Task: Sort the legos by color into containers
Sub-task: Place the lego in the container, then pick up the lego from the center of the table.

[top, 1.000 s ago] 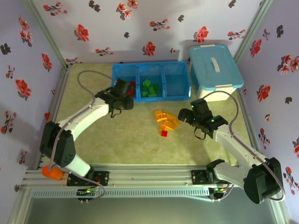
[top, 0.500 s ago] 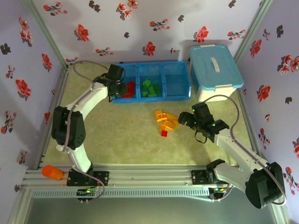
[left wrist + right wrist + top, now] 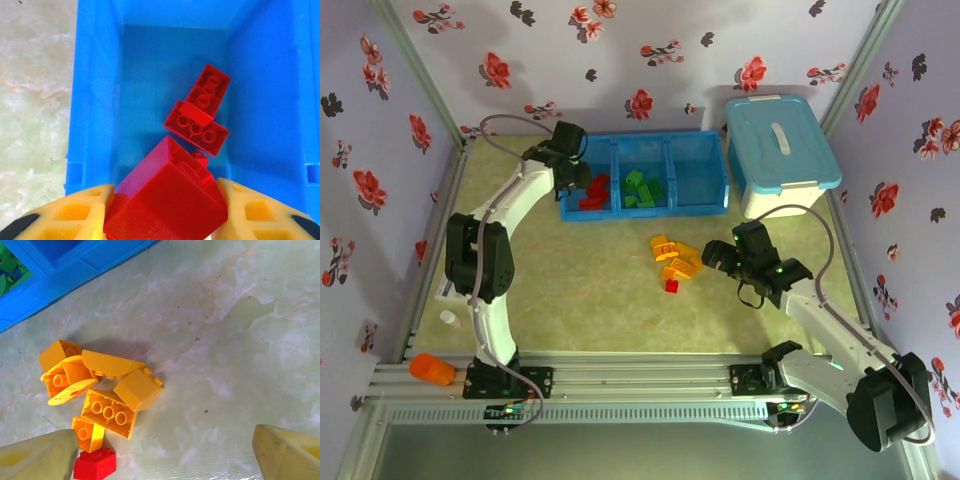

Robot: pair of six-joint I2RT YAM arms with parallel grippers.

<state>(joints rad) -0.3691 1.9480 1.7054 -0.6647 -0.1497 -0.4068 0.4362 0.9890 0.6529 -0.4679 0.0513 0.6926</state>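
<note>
Claw on the left [image 3: 165,192] pinches a red brick [image 3: 170,212] over the tray [image 3: 95,75]; right claw [image 3: 160,440] gapes wide, empty.

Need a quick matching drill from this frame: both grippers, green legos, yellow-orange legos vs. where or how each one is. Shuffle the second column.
Column 1
1. left gripper
2. right gripper
3. green legos
4. yellow-orange legos

Column 2
A. piled loose on the table
B. in the middle compartment of the tray
C. fingers closed on a red lego over the left compartment
D. fingers wide apart, low over the table by the pile

Pairs: 1-C, 2-D, 3-B, 4-A
</note>
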